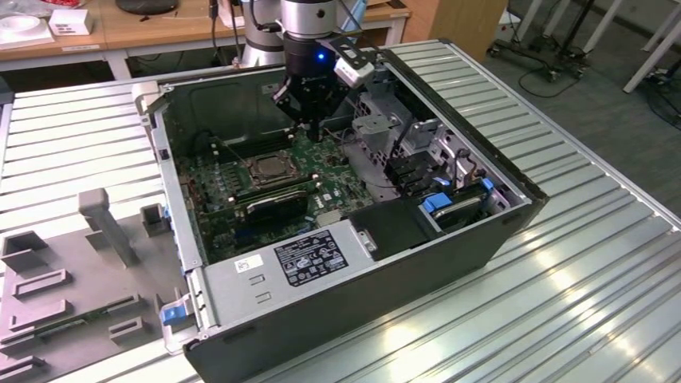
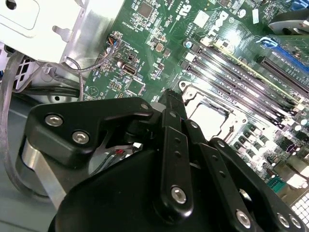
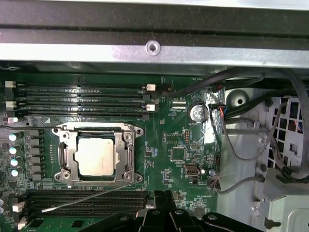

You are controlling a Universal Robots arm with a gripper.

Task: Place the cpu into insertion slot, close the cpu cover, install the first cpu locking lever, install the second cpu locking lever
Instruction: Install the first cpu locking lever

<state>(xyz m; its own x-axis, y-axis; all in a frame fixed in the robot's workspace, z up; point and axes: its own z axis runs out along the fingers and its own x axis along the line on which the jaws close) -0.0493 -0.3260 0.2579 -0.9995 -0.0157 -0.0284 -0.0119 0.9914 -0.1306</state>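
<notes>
Hanging inside the open computer case (image 1: 447, 239), the claw (image 1: 311, 132) sits low over the green board (image 3: 164, 125), clenched on nothing. In the exterior view it is near the insertion slot (image 3: 138, 178) but apart from it, on the side toward the case's far wall; whether its tip touches the board I cannot tell. The cpu (image 3: 95, 156) lies flat in that slot. The cpu cover (image 3: 125, 154) is down around it, and the chip's silvery top shows through the square cut-out. One thin locking lever (image 3: 87, 197) slants loose from a corner of the socket across a bank of memory slots (image 3: 111, 203). Whether a second lever is hooked along the opposite side is hard to make out.

Room is tight. Memory slots flank the socket on two sides, and a long black ribbed block (image 1: 274, 205) lies just beside it in the exterior view. A grey metal drive cage (image 3: 251, 159) with loose cables (image 3: 241, 77) crowds the board's edge close to the claw. The case's metal rim (image 3: 152, 50) runs just beyond the other memory bank.

In the second wrist view the claw's black body covers one side of the socket and cover. In the first wrist view much of the claw is cut off by the frame edge. The case rests on a ribbed metal surface (image 1: 596, 303).
</notes>
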